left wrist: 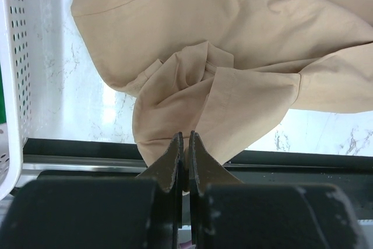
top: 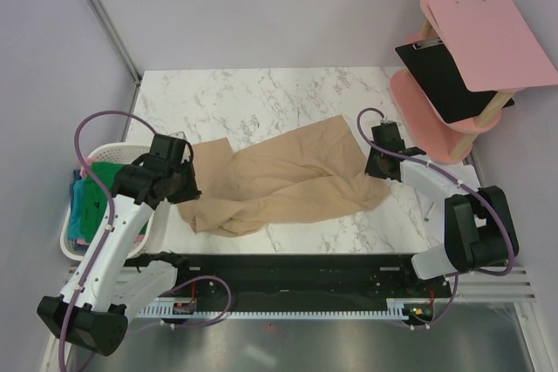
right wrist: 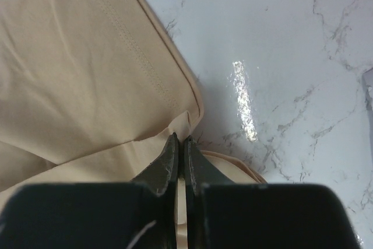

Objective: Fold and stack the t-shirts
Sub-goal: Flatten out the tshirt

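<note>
A large tan t-shirt point(top: 288, 176) lies crumpled across the marble table. My left gripper point(top: 179, 187) is at its left end, shut on a bunched fold of the tan cloth point(left wrist: 233, 39) that hangs from the jaws point(left wrist: 186, 135). At the shirt's right edge, my right gripper point(top: 377, 163) is shut on a pinch of the hem; in the right wrist view the stitched edge point(right wrist: 76, 74) runs up from the closed jaws point(right wrist: 179, 139). A green t-shirt point(top: 109, 172) and a teal-blue one point(top: 85, 202) lie in the basket.
A white slatted basket point(top: 65, 246) stands off the table's left side, its wall point(left wrist: 23, 56) close beside my left gripper. A pink stool point(top: 436, 102) at the back right carries a black clipboard point(top: 445, 80). A black rail point(top: 305, 266) runs along the near edge.
</note>
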You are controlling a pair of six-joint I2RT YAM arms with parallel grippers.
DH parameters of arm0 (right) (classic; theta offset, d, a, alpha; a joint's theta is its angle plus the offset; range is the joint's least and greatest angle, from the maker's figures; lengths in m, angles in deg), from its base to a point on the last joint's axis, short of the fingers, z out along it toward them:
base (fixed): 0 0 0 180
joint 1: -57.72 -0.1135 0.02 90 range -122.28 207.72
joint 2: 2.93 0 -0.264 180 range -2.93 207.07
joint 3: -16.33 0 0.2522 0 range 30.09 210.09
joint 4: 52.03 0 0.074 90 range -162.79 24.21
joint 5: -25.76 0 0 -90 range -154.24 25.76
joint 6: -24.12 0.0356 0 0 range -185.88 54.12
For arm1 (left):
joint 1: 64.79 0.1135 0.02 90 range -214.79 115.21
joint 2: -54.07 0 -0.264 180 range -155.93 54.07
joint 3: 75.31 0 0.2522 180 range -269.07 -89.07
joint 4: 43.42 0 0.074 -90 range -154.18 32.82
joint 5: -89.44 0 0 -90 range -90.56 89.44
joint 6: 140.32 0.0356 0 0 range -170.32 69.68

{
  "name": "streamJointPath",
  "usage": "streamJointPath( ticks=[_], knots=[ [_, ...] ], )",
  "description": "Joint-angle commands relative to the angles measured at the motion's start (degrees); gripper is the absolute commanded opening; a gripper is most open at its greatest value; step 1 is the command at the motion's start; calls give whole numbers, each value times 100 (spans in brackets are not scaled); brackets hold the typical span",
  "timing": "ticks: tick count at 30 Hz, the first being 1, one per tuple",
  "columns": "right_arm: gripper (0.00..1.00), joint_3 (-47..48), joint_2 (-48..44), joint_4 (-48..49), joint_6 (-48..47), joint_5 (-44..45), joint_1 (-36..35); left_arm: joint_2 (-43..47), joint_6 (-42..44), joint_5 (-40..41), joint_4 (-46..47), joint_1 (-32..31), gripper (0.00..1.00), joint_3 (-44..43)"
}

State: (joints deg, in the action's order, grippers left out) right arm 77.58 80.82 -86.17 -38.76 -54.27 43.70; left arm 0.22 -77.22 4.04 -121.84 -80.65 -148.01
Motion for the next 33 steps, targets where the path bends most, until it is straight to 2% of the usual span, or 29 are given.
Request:
streamJointPath(
  ticks=[1,3,5,16,18,20,23,28,33],
  knots=[
    [6,-46,10,175,-66,-110,13,6,193,41,235,21,2,49],
    [12,-11,98,175,-127,-136,5,-29,202,15,261,21,2,66],
    [26,6,221,201,-136,-233,5,-38,211,-3,270,13,2,75],
    [26,24,72,140,-92,-304,13,-73,220,-47,331,12,2,137],
    [21,50,-130,78,-84,-164,5,-91,220,-73,332,12,2,128],
    [7,68,-331,-9,-39,-58,13,-100,220,-91,358,13,2,128],
    [0,173,-551,-211,-48,83,13,-100,211,-126,358,12,2,146],
    [0,261,-1043,-440,-31,373,13,-153,202,-109,358,12,2,137],
    [0,60,-2062,-370,57,645,5,-170,193,23,349,21,2,93]
  ],
)
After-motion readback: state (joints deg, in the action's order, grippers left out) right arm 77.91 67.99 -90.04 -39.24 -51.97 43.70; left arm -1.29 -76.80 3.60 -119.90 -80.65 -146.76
